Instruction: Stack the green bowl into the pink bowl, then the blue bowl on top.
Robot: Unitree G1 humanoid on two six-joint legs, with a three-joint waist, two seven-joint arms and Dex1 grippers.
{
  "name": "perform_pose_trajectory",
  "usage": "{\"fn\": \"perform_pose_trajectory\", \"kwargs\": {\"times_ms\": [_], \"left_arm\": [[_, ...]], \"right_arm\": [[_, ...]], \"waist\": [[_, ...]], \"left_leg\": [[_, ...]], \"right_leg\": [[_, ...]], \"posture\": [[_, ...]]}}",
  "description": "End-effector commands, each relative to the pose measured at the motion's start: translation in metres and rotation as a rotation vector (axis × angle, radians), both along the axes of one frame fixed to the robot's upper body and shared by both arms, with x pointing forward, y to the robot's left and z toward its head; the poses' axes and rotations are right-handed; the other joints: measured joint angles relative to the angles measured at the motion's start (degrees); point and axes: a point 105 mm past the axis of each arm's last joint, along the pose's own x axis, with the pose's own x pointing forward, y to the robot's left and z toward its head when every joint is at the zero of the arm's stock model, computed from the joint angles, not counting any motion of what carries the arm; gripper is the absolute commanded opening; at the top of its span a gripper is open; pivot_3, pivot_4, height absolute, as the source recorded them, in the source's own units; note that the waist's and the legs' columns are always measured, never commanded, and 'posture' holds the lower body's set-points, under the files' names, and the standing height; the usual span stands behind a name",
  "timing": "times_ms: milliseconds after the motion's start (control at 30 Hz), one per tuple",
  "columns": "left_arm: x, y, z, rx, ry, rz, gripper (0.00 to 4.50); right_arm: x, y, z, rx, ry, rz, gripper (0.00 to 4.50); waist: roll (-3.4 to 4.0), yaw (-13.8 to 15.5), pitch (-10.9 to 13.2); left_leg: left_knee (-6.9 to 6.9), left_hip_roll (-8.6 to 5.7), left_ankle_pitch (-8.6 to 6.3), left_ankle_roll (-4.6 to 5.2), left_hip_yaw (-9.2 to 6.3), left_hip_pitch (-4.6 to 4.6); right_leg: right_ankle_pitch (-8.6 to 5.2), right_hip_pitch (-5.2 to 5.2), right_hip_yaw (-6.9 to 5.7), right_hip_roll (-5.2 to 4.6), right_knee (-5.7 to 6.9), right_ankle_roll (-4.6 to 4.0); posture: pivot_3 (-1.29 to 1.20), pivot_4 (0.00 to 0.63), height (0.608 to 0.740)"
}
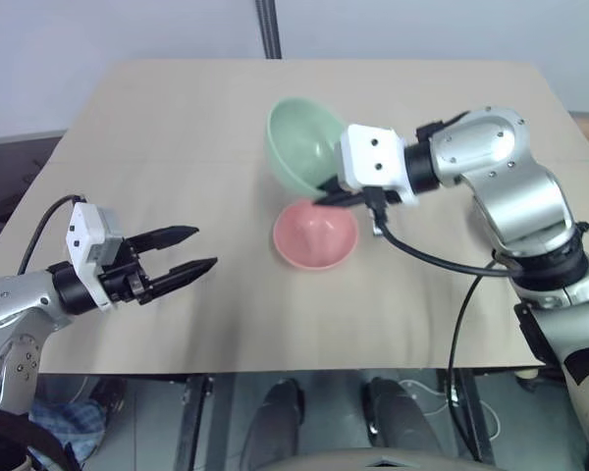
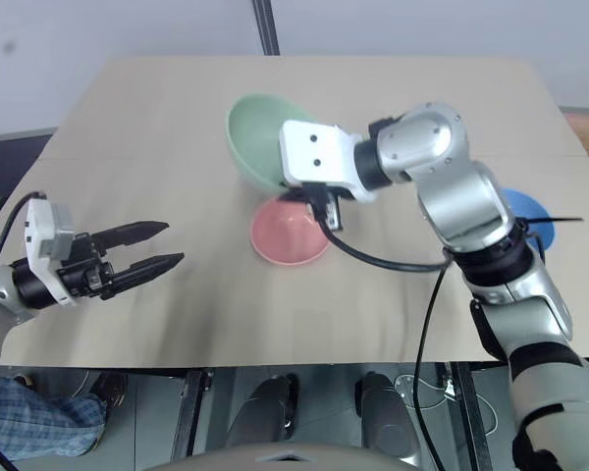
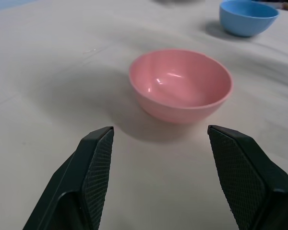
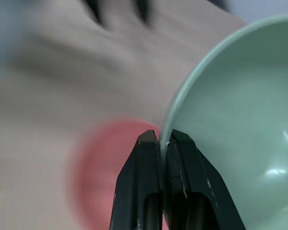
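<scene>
Above the desk point(image 1: 177, 108) centre: green bowl point(image 1: 302, 142), tilted, rim pinched in the clenched right claw point(image 4: 164, 139). Pink bowl point(image 1: 315, 234) on the desk just below, at 6 o'clock. Blue bowl point(image 2: 530, 214) at 3 o'clock. Left claw point(image 1: 198, 249) released, empty, at 9 o'clock.

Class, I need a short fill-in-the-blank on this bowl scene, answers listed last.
1. The right gripper pinches the rim of the ____ bowl.
2. The green bowl is held tilted above the ____ bowl.
3. The left gripper has its fingers ____.
4. The blue bowl rests on the ____.

Answers: green; pink; open; table
</scene>
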Motion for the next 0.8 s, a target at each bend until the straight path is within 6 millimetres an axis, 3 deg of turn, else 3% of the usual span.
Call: {"fn": "perform_pose_trajectory", "kwargs": {"times_ms": [33,267,367,500,633,800], "left_arm": [[0.002,-0.004,0.020,-0.021,-0.064,-0.050,3.31],[0.005,-0.006,0.025,-0.046,-0.066,-0.067,3.31],[0.005,-0.006,0.022,-0.043,-0.061,-0.073,3.31],[0.005,-0.006,0.021,-0.041,-0.059,-0.074,3.31],[0.006,-0.005,0.020,-0.038,-0.060,-0.070,3.31],[0.005,-0.007,0.022,-0.046,-0.062,-0.089,3.31]], "right_arm": [[-0.010,-0.003,0.012,0.039,0.022,0.000,0.05],[0.001,0.001,-0.002,0.002,0.023,-0.091,0.05],[-0.001,0.001,-0.002,0.003,0.018,-0.080,0.93],[-0.002,-0.001,-0.002,-0.003,0.034,-0.089,2.66],[0.001,-0.008,0.000,-0.005,0.032,-0.125,2.66],[0.018,-0.050,-0.005,-0.047,0.031,-0.283,2.66]], "waist": [[0.02,0.0,0.0],[0.02,-0.5,0.0],[0.01,-0.5,0.0],[0.01,-0.4,0.0],[0.02,-0.4,0.0],[0.01,-0.1,0.0]], "left_leg": [[0.07,-0.01,0.00,0.00,-0.02,-0.03],[0.14,0.00,0.00,0.00,-0.02,-0.05],[0.13,-0.01,0.00,-0.01,0.00,-0.21],[0.13,-0.02,0.00,0.00,0.00,-0.22],[0.13,-0.01,0.00,0.00,0.00,-0.20],[0.13,-0.02,0.00,0.00,0.01,-0.22]], "right_leg": [[0.00,0.00,-0.02,0.00,0.04,0.00],[0.00,-0.05,-0.02,0.04,0.10,0.01],[0.00,-0.21,-0.02,0.02,0.09,0.00],[0.01,-0.21,-0.02,0.01,0.09,0.01],[0.00,-0.21,-0.01,0.02,0.11,0.01],[0.00,-0.21,-0.01,0.01,0.07,0.01]], "posture": [[0.00,0.150,0.740],[0.00,0.150,0.740],[0.00,0.150,0.740],[0.00,0.150,0.740],[0.00,0.150,0.740],[0.00,0.150,0.740]]}}
